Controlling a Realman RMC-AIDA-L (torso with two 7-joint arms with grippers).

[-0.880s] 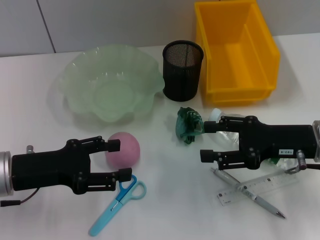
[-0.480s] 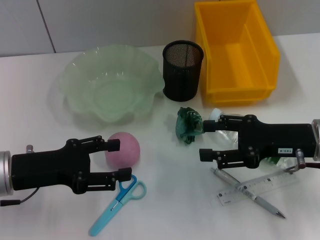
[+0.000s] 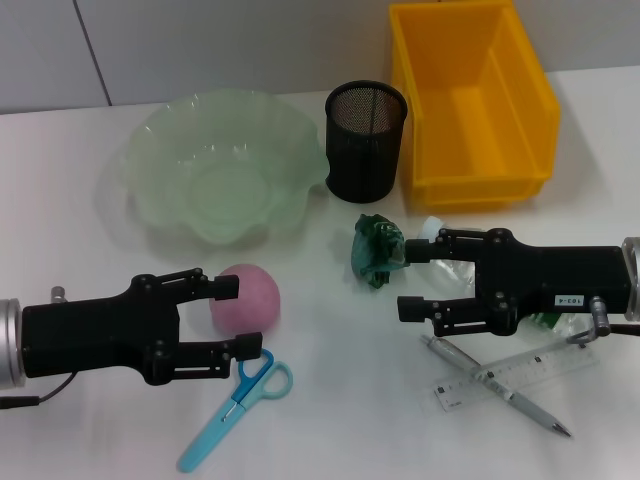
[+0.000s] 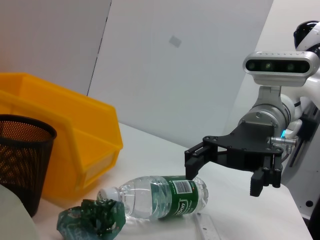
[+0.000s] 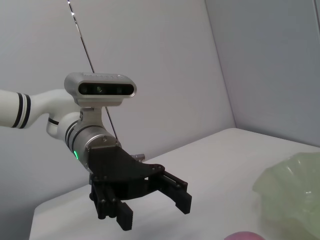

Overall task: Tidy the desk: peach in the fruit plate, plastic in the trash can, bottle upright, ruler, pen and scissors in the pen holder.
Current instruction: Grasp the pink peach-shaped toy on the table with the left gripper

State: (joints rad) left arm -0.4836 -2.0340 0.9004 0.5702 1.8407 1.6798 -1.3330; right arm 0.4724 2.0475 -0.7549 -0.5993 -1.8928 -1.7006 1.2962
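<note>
The pink peach [image 3: 247,296] lies in front of the green fruit plate [image 3: 160,200]. My left gripper [image 3: 240,318] is open, its fingers on either side of the peach's near edge. The clear bottle [image 3: 452,272] lies on its side, mostly hidden under my open right gripper [image 3: 411,281], which hovers over it. In the left wrist view, the right gripper [image 4: 222,175] is above the bottle [image 4: 160,197]. The crumpled green plastic [image 3: 378,250] sits by the bottle's cap. Ruler [image 3: 515,378] and pen [image 3: 540,415] lie crossed. The blue scissors [image 3: 235,400] lie near the left gripper.
At the back stand the black mesh pen holder [image 3: 366,140] and the yellow bin [image 3: 415,110]. The right wrist view shows the left gripper [image 5: 155,210], a bit of the peach [image 5: 245,236] and the plate's rim [image 5: 292,190].
The right gripper has stayed in place over the bottle. The left gripper has hardly moved.
</note>
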